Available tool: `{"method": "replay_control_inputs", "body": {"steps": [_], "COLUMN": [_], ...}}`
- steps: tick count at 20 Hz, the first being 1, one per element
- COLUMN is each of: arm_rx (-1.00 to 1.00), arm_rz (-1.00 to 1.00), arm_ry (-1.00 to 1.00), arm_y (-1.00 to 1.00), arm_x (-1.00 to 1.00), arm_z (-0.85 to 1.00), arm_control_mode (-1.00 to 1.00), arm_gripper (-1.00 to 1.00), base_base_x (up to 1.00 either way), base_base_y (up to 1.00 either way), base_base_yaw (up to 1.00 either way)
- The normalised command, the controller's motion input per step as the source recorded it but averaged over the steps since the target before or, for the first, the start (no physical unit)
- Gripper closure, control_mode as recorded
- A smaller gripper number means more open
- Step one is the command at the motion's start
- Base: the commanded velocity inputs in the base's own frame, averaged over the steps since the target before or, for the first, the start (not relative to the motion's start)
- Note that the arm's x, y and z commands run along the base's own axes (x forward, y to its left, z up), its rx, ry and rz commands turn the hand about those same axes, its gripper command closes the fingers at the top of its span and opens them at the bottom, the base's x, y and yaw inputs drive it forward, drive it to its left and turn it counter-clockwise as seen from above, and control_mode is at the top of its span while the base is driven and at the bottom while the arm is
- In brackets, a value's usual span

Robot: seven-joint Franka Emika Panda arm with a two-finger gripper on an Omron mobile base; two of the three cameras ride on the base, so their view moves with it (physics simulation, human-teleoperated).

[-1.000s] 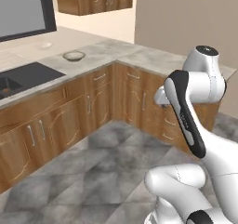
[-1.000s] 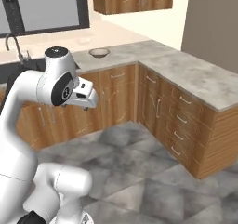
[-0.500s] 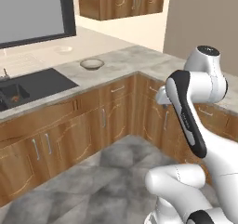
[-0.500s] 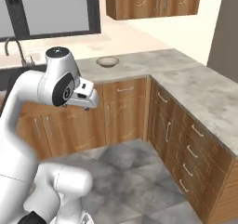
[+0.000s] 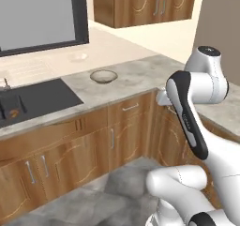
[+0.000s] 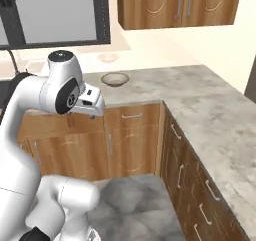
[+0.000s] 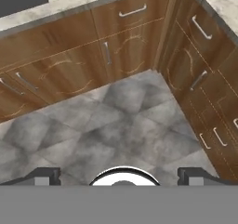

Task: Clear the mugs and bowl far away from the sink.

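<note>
While the hand (image 7: 119, 179) hangs above the tiled floor (image 7: 116, 121), fingers wide apart and holding nothing, the bowl (image 5: 103, 76) sits upright on the table (image 5: 136, 79).
Seen from the left base view, the bowl lies at about 2 o'clock from the sink (image 5: 33, 101), near it, mouth facing up; being round, it has no long axis to tell. That view shows the black basin. From the right base view the bowl (image 6: 115, 78) stands toward 12 o'clock beyond the arm, with its pale reflection in the shiny wall behind. Below the hand, wooden cabinet doors (image 7: 93, 51) meet in a corner.
</note>
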Motion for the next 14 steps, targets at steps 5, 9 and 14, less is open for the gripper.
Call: {"method": "replay_control_inputs", "body": {"steps": [5,9,14], "arm_rx": [0.00,0.00,0.00], "arm_rz": [0.00,0.00,0.00], "arm_ry": [0.00,0.00,0.00], "arm_y": [0.00,0.00,0.00], "arm_x": [0.00,0.00,0.00], "arm_z": [0.00,0.00,0.00], "arm_control_mode": [1.00,1.00,1.00], "arm_gripper": [-1.00,-1.00,-1.00], "base_base_x": [1.00,1.00,1.00], "base_base_y": [-0.51,-0.52,-0.31], "base_base_yaw": [0.26,0.27,0.24]}}
